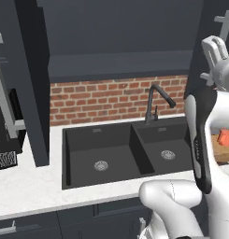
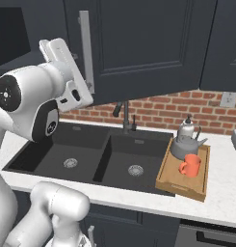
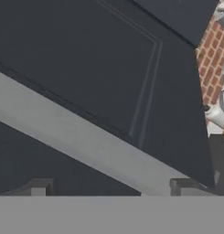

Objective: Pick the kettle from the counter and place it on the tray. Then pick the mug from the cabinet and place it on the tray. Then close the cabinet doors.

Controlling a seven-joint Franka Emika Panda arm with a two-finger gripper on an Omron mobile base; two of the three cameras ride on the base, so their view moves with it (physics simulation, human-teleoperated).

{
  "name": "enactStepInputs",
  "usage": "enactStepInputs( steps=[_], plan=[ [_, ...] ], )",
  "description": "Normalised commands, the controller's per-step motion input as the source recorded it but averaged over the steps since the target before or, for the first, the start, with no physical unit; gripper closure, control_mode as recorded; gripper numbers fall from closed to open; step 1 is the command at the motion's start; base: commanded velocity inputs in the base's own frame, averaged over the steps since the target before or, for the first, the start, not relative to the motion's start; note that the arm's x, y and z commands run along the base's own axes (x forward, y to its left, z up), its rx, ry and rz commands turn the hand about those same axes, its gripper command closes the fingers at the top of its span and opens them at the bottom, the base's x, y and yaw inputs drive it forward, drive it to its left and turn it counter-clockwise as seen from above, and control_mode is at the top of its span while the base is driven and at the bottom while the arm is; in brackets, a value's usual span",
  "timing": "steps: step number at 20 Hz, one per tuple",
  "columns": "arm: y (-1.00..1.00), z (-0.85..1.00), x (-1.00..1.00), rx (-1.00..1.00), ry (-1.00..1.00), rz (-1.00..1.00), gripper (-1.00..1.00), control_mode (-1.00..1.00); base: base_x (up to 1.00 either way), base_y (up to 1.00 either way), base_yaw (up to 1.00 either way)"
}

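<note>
On the white counter (image 2: 220, 193) right of the sink lies the wooden tray (image 2: 183, 184). The grey kettle (image 2: 186, 140) stands at its back and the orange mug (image 2: 190, 165) in front of it. The mug (image 1: 225, 137) also shows past my arm in the left base view. My gripper (image 3: 111, 187) is open, raised at the right cabinet door (image 2: 148, 43). That door's silver bar handle (image 3: 86, 141) crosses just ahead of the two fingertips (image 3: 40, 186). The hand (image 2: 66, 72) sits beside this handle (image 2: 85, 53). The cabinet (image 1: 120, 32) is dark inside, and the left door (image 1: 27, 84) is swung out.
A dark double sink (image 1: 116, 154) with a black faucet (image 1: 155, 100) lies below the cabinet, backed by a brick wall (image 1: 97, 100). Lower drawers (image 1: 64, 219) run under the counter edge. A dark appliance (image 1: 3, 158) stands at the far left.
</note>
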Motion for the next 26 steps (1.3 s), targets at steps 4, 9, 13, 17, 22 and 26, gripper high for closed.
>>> enactStepInputs(
  steps=[4,9,13,17,22,26],
  plan=[
    [0.26,-0.09,0.65,0.04,0.02,0.07,-1.00,-1.00,0.00,0.00,0.00],
    [0.15,-0.10,0.71,0.03,0.00,0.07,-1.00,-1.00,0.00,0.00,0.00],
    [0.04,-0.11,0.61,0.00,0.00,0.07,-1.00,-1.00,0.00,0.00,0.00],
    [0.00,-0.21,0.52,0.00,0.00,0.05,-1.00,-1.00,0.00,0.00,0.00],
    [0.01,-0.24,0.53,0.00,0.00,0.03,-1.00,-1.00,0.00,0.00,0.00],
    [0.04,-0.25,0.58,0.00,0.00,0.03,-1.00,-1.00,0.00,0.00,0.00]
  ],
)
